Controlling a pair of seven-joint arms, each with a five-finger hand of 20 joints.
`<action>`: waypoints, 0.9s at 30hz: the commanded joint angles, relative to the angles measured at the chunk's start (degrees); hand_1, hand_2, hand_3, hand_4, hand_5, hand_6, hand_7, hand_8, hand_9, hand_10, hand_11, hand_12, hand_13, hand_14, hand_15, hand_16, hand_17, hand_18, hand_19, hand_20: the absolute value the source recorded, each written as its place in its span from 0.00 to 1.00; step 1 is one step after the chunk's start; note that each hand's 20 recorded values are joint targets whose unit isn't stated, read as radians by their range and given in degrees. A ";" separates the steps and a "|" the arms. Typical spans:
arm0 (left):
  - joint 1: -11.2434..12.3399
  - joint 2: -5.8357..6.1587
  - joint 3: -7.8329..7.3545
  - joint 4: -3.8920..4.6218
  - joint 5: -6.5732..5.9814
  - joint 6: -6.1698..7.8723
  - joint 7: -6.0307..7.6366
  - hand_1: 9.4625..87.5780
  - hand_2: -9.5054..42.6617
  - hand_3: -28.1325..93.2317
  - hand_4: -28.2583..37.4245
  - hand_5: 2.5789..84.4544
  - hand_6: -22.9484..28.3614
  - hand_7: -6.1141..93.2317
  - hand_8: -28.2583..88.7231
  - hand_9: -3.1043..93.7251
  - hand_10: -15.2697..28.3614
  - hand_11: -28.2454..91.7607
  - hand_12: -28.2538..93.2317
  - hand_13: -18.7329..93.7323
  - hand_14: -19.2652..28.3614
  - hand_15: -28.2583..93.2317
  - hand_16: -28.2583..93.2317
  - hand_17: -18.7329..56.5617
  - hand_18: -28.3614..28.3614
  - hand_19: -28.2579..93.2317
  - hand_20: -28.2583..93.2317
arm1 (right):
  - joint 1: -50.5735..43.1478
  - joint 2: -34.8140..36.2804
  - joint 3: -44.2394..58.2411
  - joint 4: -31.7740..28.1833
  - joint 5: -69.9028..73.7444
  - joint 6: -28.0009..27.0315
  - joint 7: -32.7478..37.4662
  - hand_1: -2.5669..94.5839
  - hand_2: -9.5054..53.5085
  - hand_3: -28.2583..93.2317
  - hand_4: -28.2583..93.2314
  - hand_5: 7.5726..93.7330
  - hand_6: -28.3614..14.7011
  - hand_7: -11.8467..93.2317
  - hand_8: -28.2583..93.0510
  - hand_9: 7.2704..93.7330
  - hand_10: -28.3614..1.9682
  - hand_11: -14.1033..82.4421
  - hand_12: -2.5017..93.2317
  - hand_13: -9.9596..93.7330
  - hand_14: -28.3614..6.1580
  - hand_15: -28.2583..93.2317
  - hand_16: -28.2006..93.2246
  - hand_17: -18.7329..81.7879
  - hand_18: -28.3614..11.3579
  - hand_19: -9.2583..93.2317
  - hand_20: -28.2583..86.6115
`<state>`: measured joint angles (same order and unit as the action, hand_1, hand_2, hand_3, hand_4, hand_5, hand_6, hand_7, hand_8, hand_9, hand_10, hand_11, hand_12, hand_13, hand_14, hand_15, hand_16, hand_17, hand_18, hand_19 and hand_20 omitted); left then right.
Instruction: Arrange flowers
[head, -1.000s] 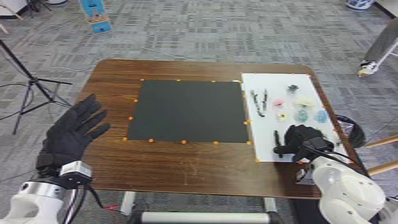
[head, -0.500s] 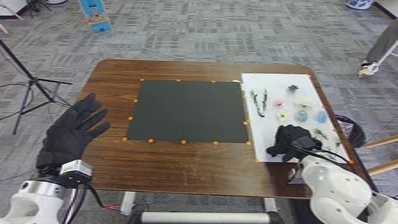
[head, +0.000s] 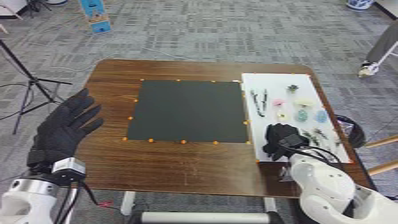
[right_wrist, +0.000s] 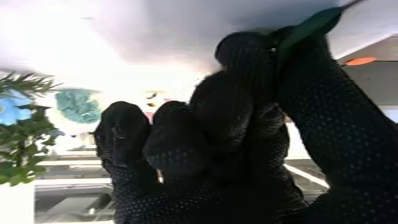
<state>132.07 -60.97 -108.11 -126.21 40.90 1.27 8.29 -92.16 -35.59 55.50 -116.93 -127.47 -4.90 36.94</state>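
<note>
your right hand (head: 281, 136) pinches a slim green leaf (right_wrist: 314, 25), so lift gently and clear the white sheet (head: 266, 80) before swinging toward the dark mat (head: 191, 111).

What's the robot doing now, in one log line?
right hand: pinches green piece | left hand: open | pink flower: on white sheet

High head view, close wrist view

A black tripod (head: 33, 79) is standing left of the left hand's fingers (head: 75, 106). A blue panel (head: 94, 17) is showing well beyond them.
</note>
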 joint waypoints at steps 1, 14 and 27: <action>1.27 1.10 -2.33 -1.26 -0.30 1.24 0.84 0.21 0.00 0.79 0.00 0.30 0.47 0.25 0.16 0.29 0.58 0.36 0.37 0.35 0.66 0.40 0.26 0.12 0.87 0.57 0.30 | -4.00 0.61 -1.61 2.87 1.40 3.72 -2.32 0.41 0.00 0.92 0.13 0.76 0.67 0.69 0.45 0.87 0.61 0.80 0.42 0.80 0.51 0.94 0.58 0.61 0.16 1.00 0.86; 2.15 5.71 -7.31 -2.55 -0.59 0.05 -0.33 0.21 0.00 0.79 0.00 0.31 0.47 0.24 0.16 0.29 0.59 0.36 0.36 0.36 0.67 0.41 0.26 0.12 0.87 0.57 0.30 | 15.74 -0.45 -10.03 1.29 3.36 17.13 -4.16 0.40 0.00 0.92 0.18 0.81 0.66 0.69 0.47 0.92 0.63 0.81 0.42 0.85 0.54 0.94 0.58 0.67 0.16 1.00 0.90; 1.19 6.00 -6.35 -2.49 -0.49 -0.78 -0.67 0.21 0.00 0.80 0.00 0.31 0.47 0.24 0.16 0.30 0.59 0.36 0.36 0.36 0.67 0.41 0.26 0.12 0.87 0.57 0.30 | 27.13 -5.01 -16.64 3.69 5.58 13.72 -5.06 0.39 0.00 0.91 0.16 0.82 0.68 0.67 0.47 0.92 0.66 0.80 0.43 0.86 0.55 0.94 0.58 0.68 0.17 1.00 0.90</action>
<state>133.76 -54.49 -115.29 -128.49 40.44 1.48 8.20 -66.89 -39.92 36.16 -112.21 -122.55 12.15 32.50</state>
